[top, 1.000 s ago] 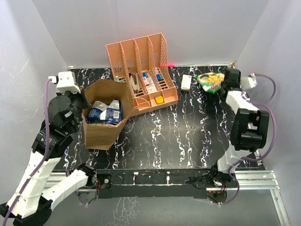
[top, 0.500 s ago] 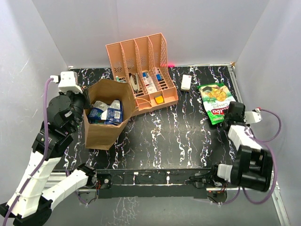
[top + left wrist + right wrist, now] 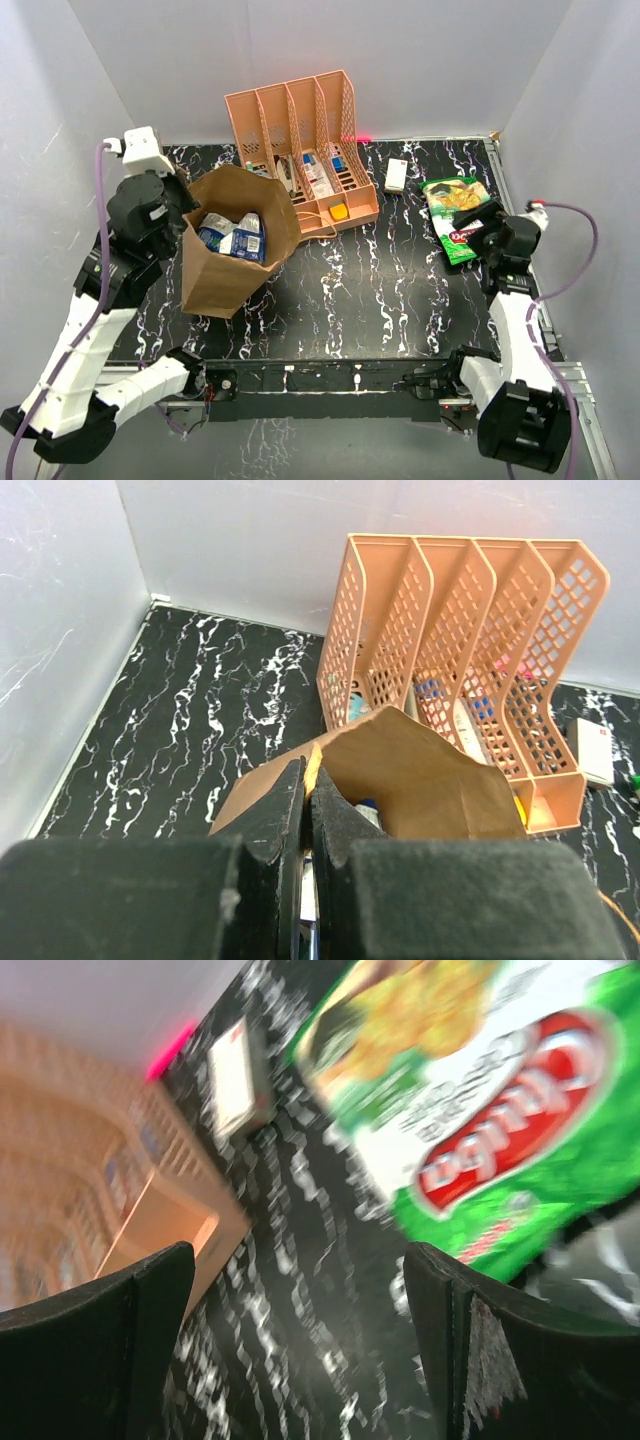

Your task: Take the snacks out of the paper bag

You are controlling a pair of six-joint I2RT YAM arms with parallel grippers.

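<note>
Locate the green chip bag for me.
In the top view, the glossy green chip bag lies flat at the right of the black marbled table, just right of the white rectangular box.

I see open black marble tabletop (image 3: 370,290) between the paper bag (image 3: 215,285) at nine o'clock and the green chip bag (image 3: 455,205) at three, while the orange file rack (image 3: 300,120) blocks twelve.

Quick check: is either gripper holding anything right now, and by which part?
Left gripper pinches the paper bag by its top rim. Right gripper is open and empty; the green chip bag lies free beyond it.
</note>
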